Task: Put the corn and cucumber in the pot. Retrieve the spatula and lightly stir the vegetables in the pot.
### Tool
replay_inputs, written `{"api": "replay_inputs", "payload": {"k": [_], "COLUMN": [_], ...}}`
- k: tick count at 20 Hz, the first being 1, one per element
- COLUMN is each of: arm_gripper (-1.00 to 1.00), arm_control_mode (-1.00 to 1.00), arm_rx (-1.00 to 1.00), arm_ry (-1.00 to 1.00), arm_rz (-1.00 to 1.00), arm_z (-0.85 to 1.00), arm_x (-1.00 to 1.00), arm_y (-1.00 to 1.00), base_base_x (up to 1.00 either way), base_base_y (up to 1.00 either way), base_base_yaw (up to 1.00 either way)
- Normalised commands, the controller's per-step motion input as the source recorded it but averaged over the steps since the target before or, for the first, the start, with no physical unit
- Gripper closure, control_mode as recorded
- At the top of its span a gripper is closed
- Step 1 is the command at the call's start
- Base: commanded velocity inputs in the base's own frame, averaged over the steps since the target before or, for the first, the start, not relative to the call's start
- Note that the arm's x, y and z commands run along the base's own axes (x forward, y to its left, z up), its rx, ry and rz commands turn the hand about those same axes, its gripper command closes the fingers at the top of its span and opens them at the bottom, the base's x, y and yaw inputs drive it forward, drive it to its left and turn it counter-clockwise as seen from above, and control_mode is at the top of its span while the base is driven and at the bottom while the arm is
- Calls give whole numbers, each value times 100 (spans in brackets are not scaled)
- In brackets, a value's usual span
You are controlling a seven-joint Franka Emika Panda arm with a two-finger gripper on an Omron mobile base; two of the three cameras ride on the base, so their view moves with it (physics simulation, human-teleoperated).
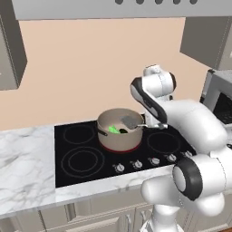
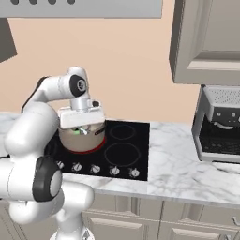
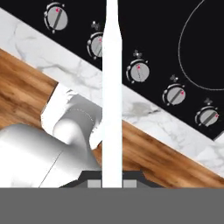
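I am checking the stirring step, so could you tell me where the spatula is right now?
The spatula is held in the gripper, its grey head over the open pot on the stove, just above the cucumber; the hand view shows its white handle running up between the fingers.

A home kitchen, rendered. A black glass cooktop (image 1: pixel 81 154) with ringed burners and a row of round grey knobs (image 3: pixel 138 72) is set into a white marble bench (image 2: pixel 187 168). A round beige-tan pot (image 1: pixel 118 131) stands on one burner. Above hangs a grey range hood (image 1: pixel 118 8), flanked by grey-brown wall cabinets (image 2: pixel 208 40); a peach wall lies behind. Panelled base cabinets (image 2: pixel 197 220) run beneath, a grey appliance (image 2: pixel 219 124) stands on the bench, and the floor is brown wood (image 3: pixel 26 92).
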Motion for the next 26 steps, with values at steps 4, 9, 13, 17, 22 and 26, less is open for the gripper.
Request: {"api": "replay_inputs", "payload": {"k": [4,9,13,17,22,26], "arm_gripper": [100,100,100,100,100,100], "arm_control_mode": [-100,-100,-100,-100,-100,-100], "arm_rx": [-6,-13,-10,0,-2,-8], "arm_ry": [14,29,14,-10,-1,0], "arm_rz": [1,5,11,7,2,3], "arm_z": [53,8,-21,25,6,-19], "arm_x": [39,10,38,30,24,53], "arm_y": [-18,-1,-2,-6,-5,0], "base_base_x": [0,0,0,0,0,0], "base_base_y": [0,0,0,0,0,0], "base_base_yaw": [0,0,0,0,0,0]}}
